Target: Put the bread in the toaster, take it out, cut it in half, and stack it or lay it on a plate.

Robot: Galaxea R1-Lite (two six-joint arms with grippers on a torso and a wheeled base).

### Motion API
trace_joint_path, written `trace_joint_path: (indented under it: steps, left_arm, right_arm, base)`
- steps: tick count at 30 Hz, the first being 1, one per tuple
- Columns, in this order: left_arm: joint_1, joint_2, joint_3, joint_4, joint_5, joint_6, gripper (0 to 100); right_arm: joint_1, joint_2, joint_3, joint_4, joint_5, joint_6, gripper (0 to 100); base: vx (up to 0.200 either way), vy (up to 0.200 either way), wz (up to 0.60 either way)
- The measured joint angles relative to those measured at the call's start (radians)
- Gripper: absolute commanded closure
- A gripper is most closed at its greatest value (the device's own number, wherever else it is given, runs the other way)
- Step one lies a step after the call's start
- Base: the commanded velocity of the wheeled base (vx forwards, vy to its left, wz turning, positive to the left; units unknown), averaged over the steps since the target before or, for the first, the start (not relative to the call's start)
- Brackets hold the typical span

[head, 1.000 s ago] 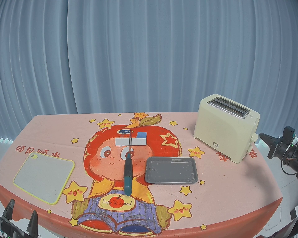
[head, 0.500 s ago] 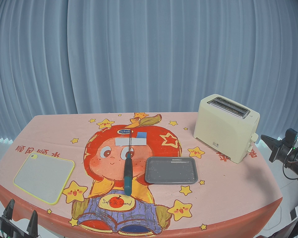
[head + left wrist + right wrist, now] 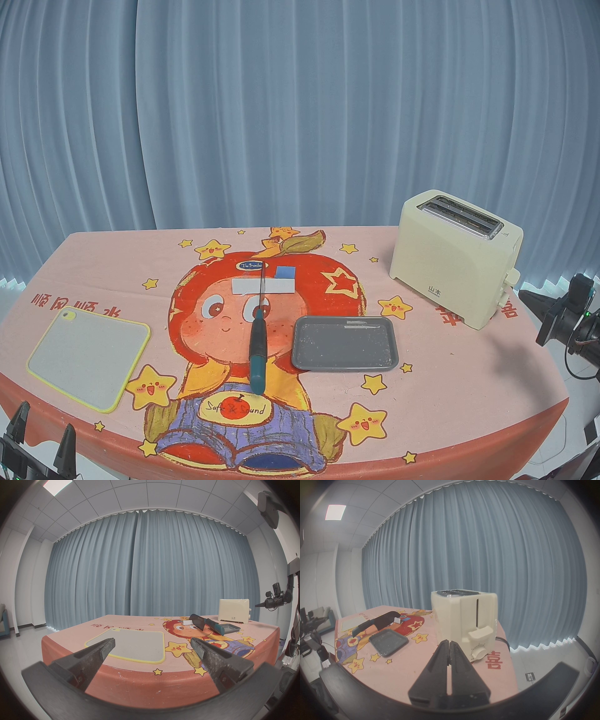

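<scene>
Table (image 3: 450,400) edge nearest the robot is where the left gripper (image 3: 151,645) hangs, just off the cloth and well left of the plate. Its jaws are spread wide with nothing between them; I judge it parked there, ready for the cutting step.

Next comes the cutting board (image 3: 87,356), white with a yellow rim, lying flat and bare, also well left of the plate. It is probably set out as the place to halve the toast.

Just left of the plate lies the knife (image 3: 257,350), teal handle toward the robot. Its blade rests across a small white holder (image 3: 247,286), likely to keep it steady and easy to pick up.

The plate (image 3: 345,342) itself is a grey rectangular tray, mid-table, carrying only a few specks.

Right of the plate and off the table's side, the right gripper (image 3: 449,644) is pinched fully together, holding nothing, and points at the toaster's lever end.

Farther back, right of the plate, stands the cream toaster (image 3: 456,256), its lever (image 3: 480,633) apparently low in its slot. The bread is most likely down inside a slot, hidden below the rim. If so, toasting is under way and the left arm is waiting while the right slowly lowers beside the toaster.

Blue curtain (image 3: 281,112) closes the scene behind.
</scene>
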State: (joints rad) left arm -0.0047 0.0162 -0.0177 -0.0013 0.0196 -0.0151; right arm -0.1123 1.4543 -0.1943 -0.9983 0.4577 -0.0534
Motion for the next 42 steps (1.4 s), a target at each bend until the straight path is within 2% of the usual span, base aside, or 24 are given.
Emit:
trace_joint_path:
  steps: [6, 16, 42]
  left_arm:
    - [0.000, 0.000, 0.000, 0.000, 0.000, 0.000, 0]
    - [0.000, 0.000, 0.000, 0.000, 0.000, 0.000, 0]
    - [0.000, 0.000, 0.000, 0.000, 0.000, 0.000, 0]
  right_arm:
    - [0.013, -0.003, 0.037, 0.000, -0.001, -0.051, 100]
    - [0.019, -0.009, 0.083, -0.001, -0.001, -0.061, 100]
    - [0.036, -0.034, 0.084, 0.001, -0.002, -0.098, 100]
  base:
    - [0.000, 0.000, 0.00]
    - [0.000, 0.000, 0.00]
    - [0.000, 0.000, 0.00]
